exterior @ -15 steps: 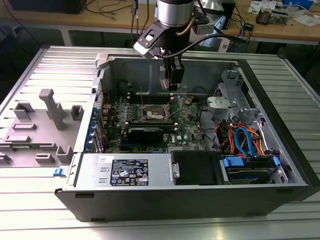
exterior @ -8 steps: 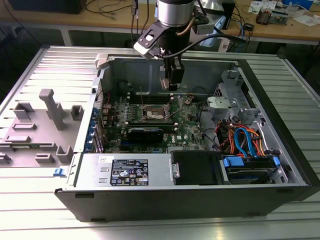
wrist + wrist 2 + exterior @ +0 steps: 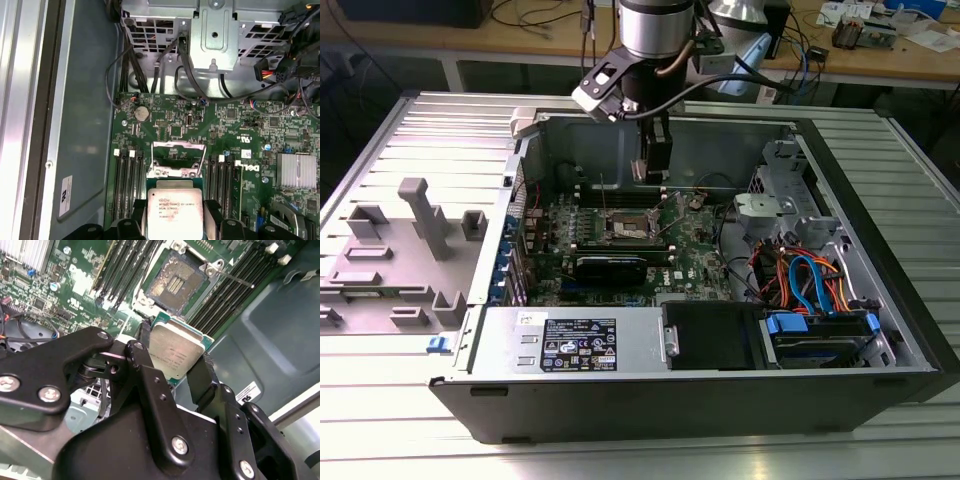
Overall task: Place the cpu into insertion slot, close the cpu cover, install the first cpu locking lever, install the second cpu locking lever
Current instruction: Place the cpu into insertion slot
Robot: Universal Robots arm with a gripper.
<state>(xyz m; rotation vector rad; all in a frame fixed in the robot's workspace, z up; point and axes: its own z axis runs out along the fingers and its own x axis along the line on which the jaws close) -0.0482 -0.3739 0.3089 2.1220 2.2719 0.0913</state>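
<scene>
My gripper [image 3: 653,172] hangs inside the open computer case, above the motherboard [image 3: 695,265] and a little behind the insertion slot [image 3: 625,226]. It is shut on the cpu [image 3: 172,342], a square chip with a silver-grey top, whose two opposite edges sit between the black fingers [image 3: 202,375]. The insertion slot [image 3: 175,284] lies bare, its gold contacts showing, some way beyond the chip. In the first wrist view the cpu [image 3: 174,210] is held just short of the cpu cover [image 3: 178,148], which stands raised. A thin locking lever [image 3: 237,279] sticks out beside the slot.
Memory slots [image 3: 129,182] flank the socket on both sides. A long black card [image 3: 610,268] lies in front of it, with the power supply [image 3: 585,345] nearer still. Drive cage and cables [image 3: 810,280] fill the exterior view's right. A grey fixture [image 3: 420,215] stands outside the case.
</scene>
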